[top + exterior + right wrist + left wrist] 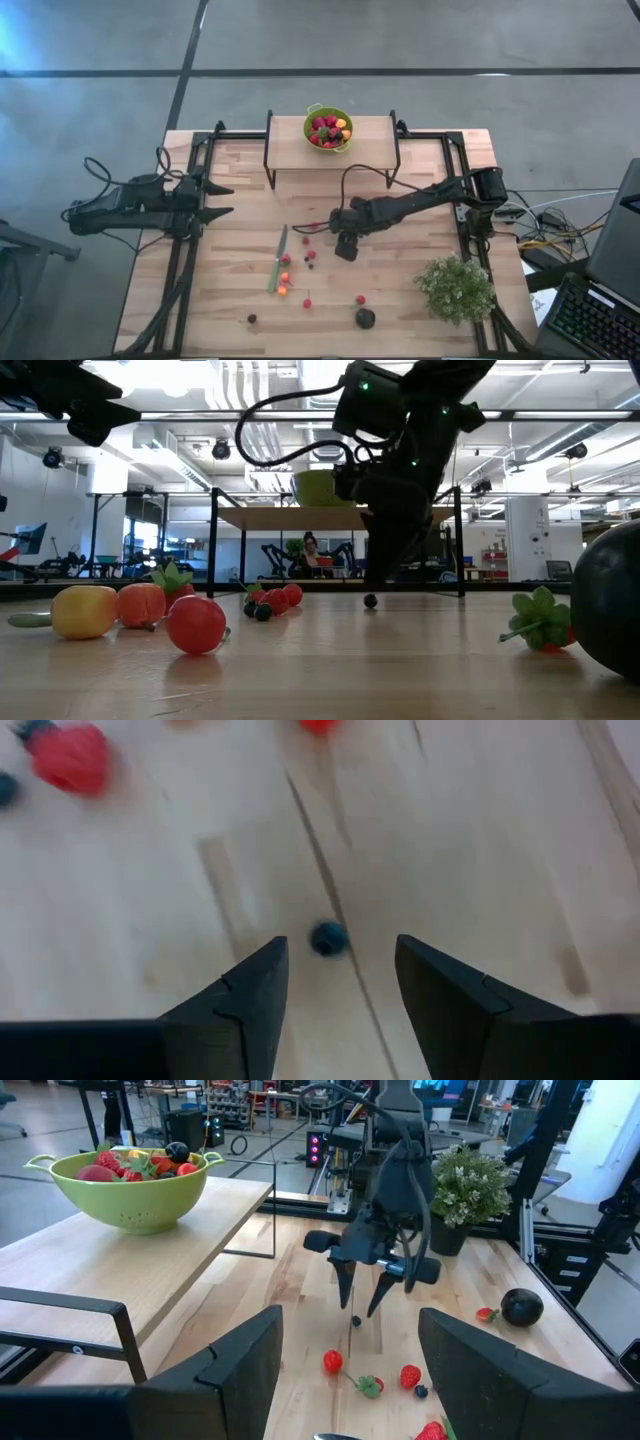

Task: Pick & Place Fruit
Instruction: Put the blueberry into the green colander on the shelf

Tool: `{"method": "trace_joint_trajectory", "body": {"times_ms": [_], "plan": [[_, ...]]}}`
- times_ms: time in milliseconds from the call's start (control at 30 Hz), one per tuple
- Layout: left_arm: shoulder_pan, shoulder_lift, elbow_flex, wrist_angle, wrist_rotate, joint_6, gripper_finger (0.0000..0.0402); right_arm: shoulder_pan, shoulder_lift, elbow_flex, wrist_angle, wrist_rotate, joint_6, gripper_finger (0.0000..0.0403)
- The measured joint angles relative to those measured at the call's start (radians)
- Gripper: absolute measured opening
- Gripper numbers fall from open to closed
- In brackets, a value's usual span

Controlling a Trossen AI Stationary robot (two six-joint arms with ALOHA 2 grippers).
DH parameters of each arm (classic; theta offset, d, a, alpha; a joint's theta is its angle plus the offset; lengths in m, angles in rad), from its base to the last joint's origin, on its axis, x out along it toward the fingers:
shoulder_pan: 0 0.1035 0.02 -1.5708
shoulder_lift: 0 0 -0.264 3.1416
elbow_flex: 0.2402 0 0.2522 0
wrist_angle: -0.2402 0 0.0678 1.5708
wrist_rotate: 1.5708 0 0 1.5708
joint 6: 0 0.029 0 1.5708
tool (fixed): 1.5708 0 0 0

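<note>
Right gripper point(346, 250) near table centre, pointing down, fingers parted and holding nothing; small dark berry point(328, 937) on the wood just beneath, between the tips and untouched. Left gripper point(222, 200) at the table's nine o'clock edge, raised, fingers spread wide, empty.

Green colander point(329, 128) on the raised shelf point(290, 148) at twelve o'clock, filled with red, dark and yellow fruit. Loose fruit scattered over the near half of the table point(400, 195): red berries point(311, 254) just at the right gripper's nine o'clock, orange and red pieces point(283, 289) beside a green-handled knife point(277, 262) toward seven o'clock, another red berry point(360, 299) and a bigger dark round fruit point(365, 318) toward six o'clock, one dark berry point(251, 319) near the front edge. Bushy pale-green plant point(456, 288) at four o'clock.
</note>
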Motion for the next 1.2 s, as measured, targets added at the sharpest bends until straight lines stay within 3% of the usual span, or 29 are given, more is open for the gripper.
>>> {"method": "trace_joint_trajectory", "body": {"times_ms": [400,800,1200], "plan": [[0.0,0.0,0.0,0.0,0.0,0.0,0.0241,-0.003,0.0,-0.061,0.124,0.0,-0.009,0.0164],[0.0,0.0,0.0,0.0,0.0,0.0,0.0241,-0.003,-0.001,-0.13,0.209,-0.005,-0.002,0.0184],[0.0,0.0,0.0,0.0,0.0,0.0,0.0241,-0.004,-0.001,-0.145,0.243,-0.004,0.009,0.013]]}}
